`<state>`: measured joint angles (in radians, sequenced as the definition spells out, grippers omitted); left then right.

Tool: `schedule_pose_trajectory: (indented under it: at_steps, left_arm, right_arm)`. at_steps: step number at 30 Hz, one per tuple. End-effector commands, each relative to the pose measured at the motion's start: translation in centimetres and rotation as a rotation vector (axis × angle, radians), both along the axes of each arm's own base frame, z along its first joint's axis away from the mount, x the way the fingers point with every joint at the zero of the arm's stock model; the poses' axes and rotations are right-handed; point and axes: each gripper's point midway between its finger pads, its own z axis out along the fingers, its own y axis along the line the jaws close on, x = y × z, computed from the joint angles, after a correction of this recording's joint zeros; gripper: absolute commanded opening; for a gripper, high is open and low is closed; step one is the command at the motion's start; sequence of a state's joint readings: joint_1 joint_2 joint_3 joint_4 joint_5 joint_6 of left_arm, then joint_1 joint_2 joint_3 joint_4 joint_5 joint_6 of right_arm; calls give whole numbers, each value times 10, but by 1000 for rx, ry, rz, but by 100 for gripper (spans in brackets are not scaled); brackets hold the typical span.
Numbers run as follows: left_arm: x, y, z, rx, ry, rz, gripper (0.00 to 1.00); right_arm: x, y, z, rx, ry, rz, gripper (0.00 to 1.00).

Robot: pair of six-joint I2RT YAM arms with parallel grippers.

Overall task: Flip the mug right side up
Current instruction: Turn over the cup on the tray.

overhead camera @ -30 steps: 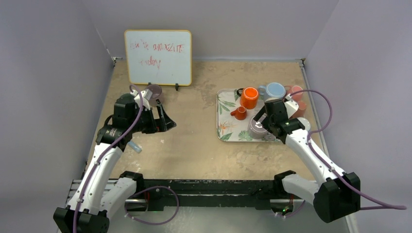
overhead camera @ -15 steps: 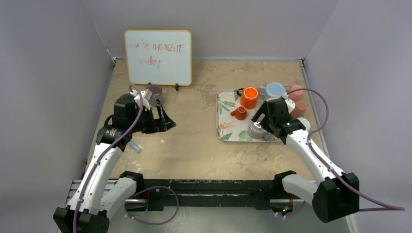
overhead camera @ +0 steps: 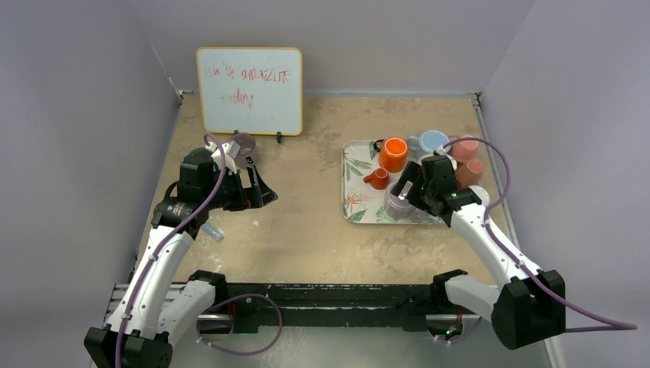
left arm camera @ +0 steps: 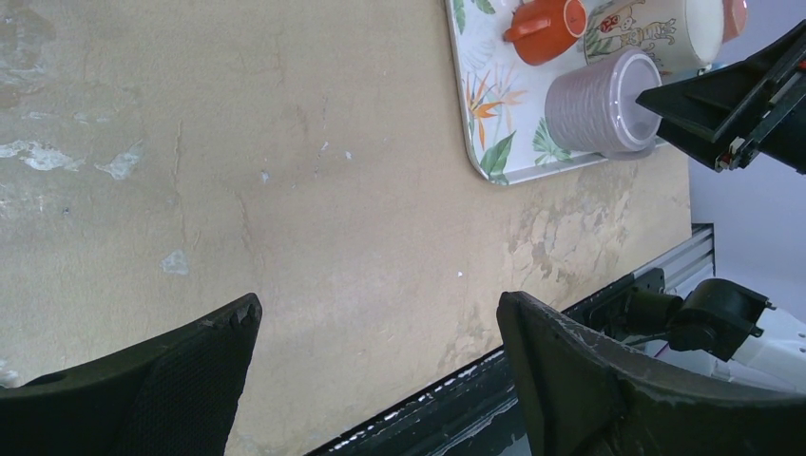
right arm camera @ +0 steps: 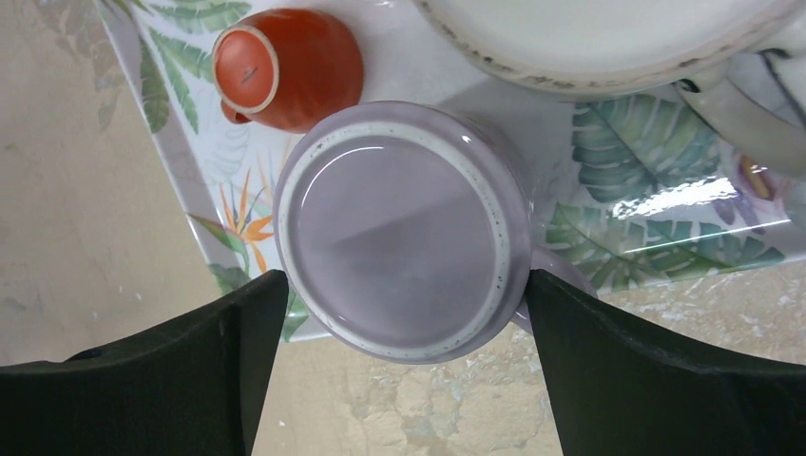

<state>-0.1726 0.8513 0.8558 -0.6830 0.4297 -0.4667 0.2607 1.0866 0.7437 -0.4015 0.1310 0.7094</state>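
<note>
The lavender mug (overhead camera: 398,202) stands upside down at the tray's near edge, its base facing up in the right wrist view (right arm camera: 404,233). Its handle pokes out beside the right finger. My right gripper (overhead camera: 405,192) hangs over it, open, in the right wrist view (right arm camera: 404,277) with one finger on each side of the mug, close to its wall. The mug also shows in the left wrist view (left arm camera: 601,103). My left gripper (overhead camera: 260,192) is open and empty above bare table at the left, as its own view (left arm camera: 377,302) shows.
The leaf-print tray (overhead camera: 354,165) also holds a small upturned orange cup (overhead camera: 376,179), an orange mug (overhead camera: 393,153), a blue mug (overhead camera: 434,142), pink cups (overhead camera: 469,170) and a white mug (right arm camera: 608,28). A whiteboard (overhead camera: 249,90) and a purple cup (overhead camera: 243,143) stand at the back left.
My right gripper has moved a little left and forward, so its fingers now flank the lavender mug. The left arm has not moved.
</note>
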Motion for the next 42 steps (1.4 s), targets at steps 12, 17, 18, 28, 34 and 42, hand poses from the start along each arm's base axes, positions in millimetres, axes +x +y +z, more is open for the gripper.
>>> schedule_pose_trajectory:
  at_steps: [12,17,18,28,34,42]
  left_arm:
    - [2,1,0,16,-13,-5,93]
    - [2,1,-2,16,-5,-8,93]
    - [2,1,-2,16,-5,-8,93]
    - [2,2,-1,20,-10,1,93]
    - [2,2,-2,21,-8,2,93]
    - [2,2,-2,20,-7,0,93]
  right_arm:
    - [-13,37,12,120,-22,243,79]
    - [-19,49,5,155,17,315,77]
    - [-20,50,4,156,21,323,77]
    - [-26,56,-3,108,34,370,68]
    - [-23,43,-9,45,30,333,61]
    - [-20,36,-18,-7,38,332,65]
